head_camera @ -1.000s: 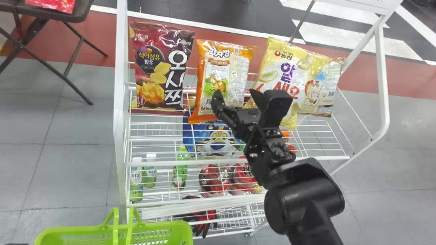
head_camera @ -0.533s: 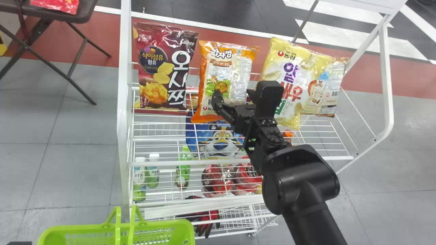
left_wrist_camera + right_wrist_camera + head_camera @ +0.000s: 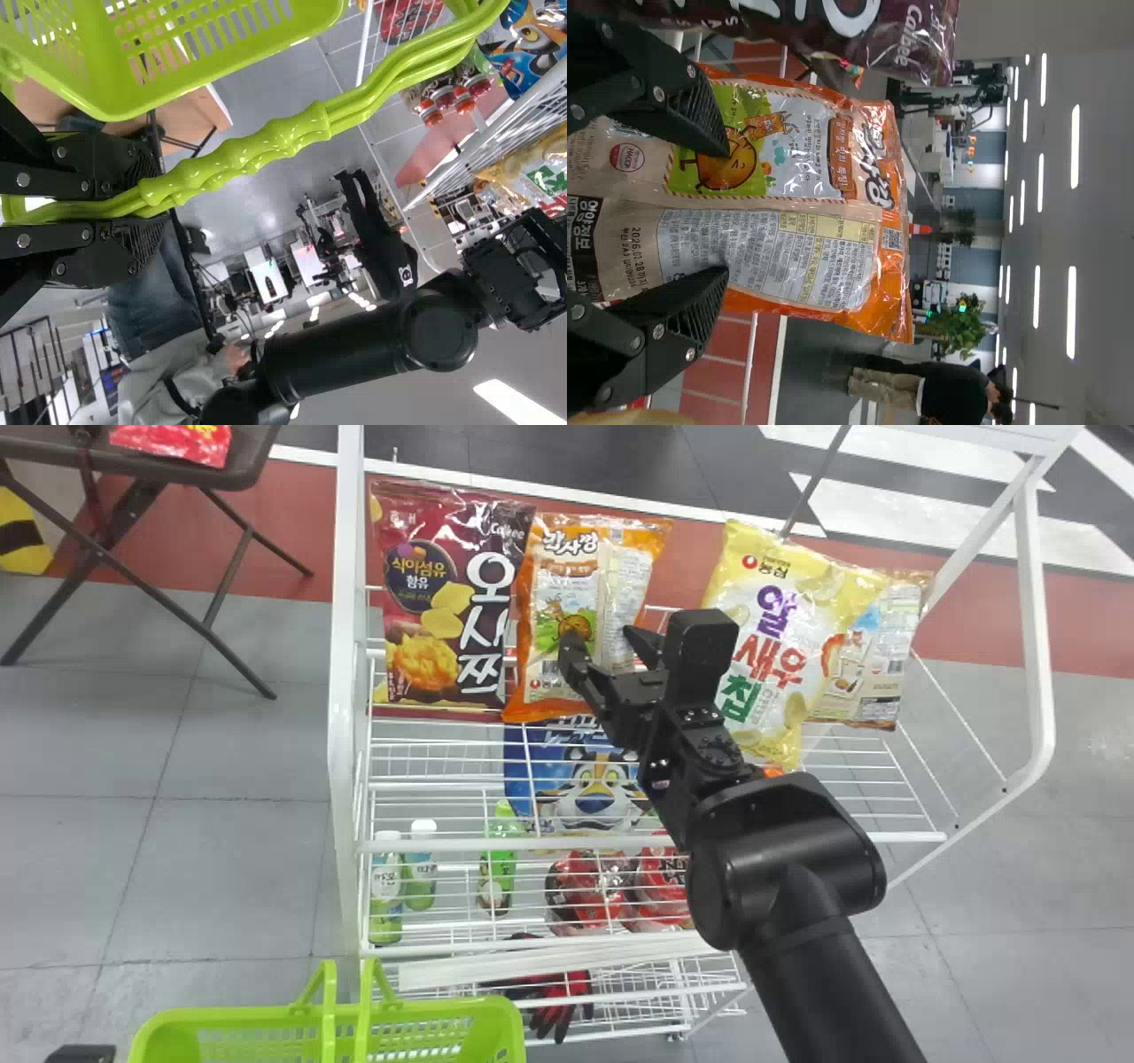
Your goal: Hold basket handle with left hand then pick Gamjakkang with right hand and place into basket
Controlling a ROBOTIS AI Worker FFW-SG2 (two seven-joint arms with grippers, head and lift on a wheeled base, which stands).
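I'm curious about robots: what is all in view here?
Puffy plastic Gamjakkang bag: one, orange, rack's top
Other snack bags: three, maroon, yellow, beige, rack's top
Tiger bag: one, blue, shelf below
Plastic bottles: several, green, lower shelf
Round wrapped packs: two, red, lower shelf
Glove: one or more, red/black, bottom shelf
Metal wire rack: one, white, centre
Plastic shopping basket: one, green, front left
Folding table: one, dark, far left
Flat packet: one, red, on table
Left gripper: one, black, gripping basket handle
Right gripper: one, black, by Gamjakkang

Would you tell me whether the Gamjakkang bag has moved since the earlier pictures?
Yes. In the head view, judged against the white wire rack, the Gamjakkang bag has shifted slightly up and left, toward the maroon chip bag.
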